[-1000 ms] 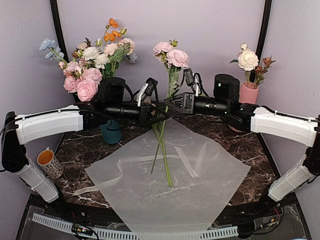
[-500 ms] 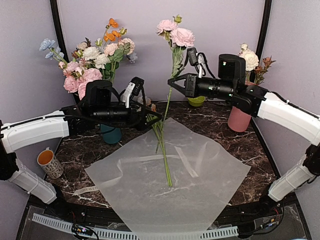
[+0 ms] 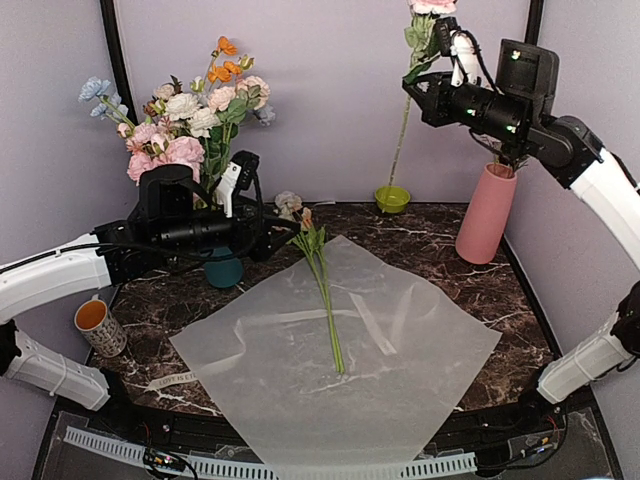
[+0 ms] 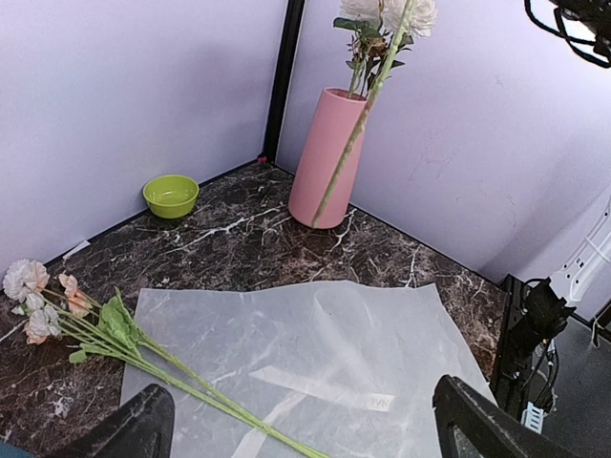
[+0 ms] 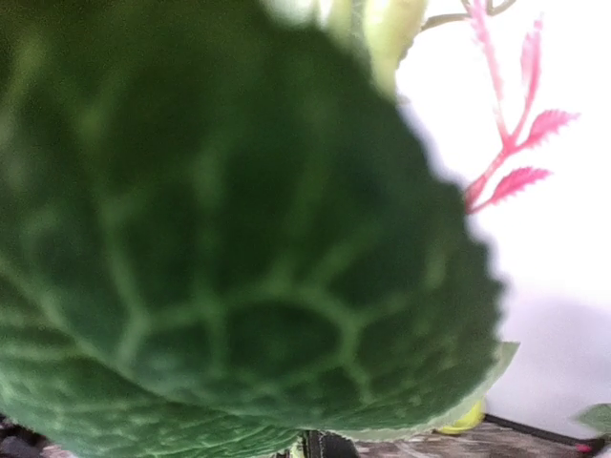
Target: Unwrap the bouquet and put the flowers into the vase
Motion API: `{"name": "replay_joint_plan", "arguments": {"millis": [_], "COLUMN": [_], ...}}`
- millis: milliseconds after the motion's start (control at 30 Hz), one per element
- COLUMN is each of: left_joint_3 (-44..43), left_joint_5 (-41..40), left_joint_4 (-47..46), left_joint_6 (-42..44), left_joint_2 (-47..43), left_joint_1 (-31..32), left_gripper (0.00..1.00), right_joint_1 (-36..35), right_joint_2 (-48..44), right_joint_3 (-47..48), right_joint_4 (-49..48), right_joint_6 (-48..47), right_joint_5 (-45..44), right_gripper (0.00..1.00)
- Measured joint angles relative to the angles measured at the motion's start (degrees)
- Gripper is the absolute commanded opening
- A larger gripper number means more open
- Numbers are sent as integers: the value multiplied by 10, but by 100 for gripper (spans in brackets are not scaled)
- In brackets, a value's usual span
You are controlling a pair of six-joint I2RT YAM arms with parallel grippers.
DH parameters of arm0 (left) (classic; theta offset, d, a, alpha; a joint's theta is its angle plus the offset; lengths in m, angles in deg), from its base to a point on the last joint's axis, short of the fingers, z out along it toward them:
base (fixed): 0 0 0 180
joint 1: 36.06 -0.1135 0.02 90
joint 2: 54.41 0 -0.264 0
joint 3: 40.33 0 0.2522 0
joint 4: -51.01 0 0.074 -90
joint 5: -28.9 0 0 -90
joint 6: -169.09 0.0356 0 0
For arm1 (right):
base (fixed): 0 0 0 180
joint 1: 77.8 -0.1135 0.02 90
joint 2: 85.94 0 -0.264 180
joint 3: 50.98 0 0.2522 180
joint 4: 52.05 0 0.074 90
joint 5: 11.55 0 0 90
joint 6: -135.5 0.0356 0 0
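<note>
Marble table (image 3: 450, 255): wrapping paper (image 3: 400, 340) lies open, loose stems (image 3: 325, 300) wait on it; right tool (image 3: 415, 88) pinches a pink-flowered stem (image 3: 398, 150) high near the pink vase (image 3: 487, 215), left tool (image 3: 282, 236) spread, empty

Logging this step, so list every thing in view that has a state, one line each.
right tool: shut on the pink-flowered stem, raised high.
pink-flowered stem: hanging free, not in the vase.
left tool: open, holding nothing.
flowers: lying down, stems across the paper.
paper: unfolded, flat.
vase: upright, some blooms already inside.
green bowl: upright, empty.
</note>
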Motion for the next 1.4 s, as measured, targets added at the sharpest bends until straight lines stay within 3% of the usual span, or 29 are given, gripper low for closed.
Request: {"name": "replay_joint_plan", "arguments": {"millis": [333,733,1400], "left_joint_3": [-1,-32,-35], "left_joint_5": [36,75,82], "left_joint_4": [0,-1,0], "left_joint_6": [-7,-24,-35], "left_joint_2": [17,74,80], "left_joint_1": [0,0,0], "left_gripper": [91,87,86], "right_joint_1": [90,193,332], "right_joint_2": [-44,-55,3], "right_joint_3": [67,67,19], "right_joint_4": [105,151,-58], "right_joint_6": [-68,-77,-94], "right_joint_5": [-150,-189,-168], "right_gripper": [0,0,0]}}
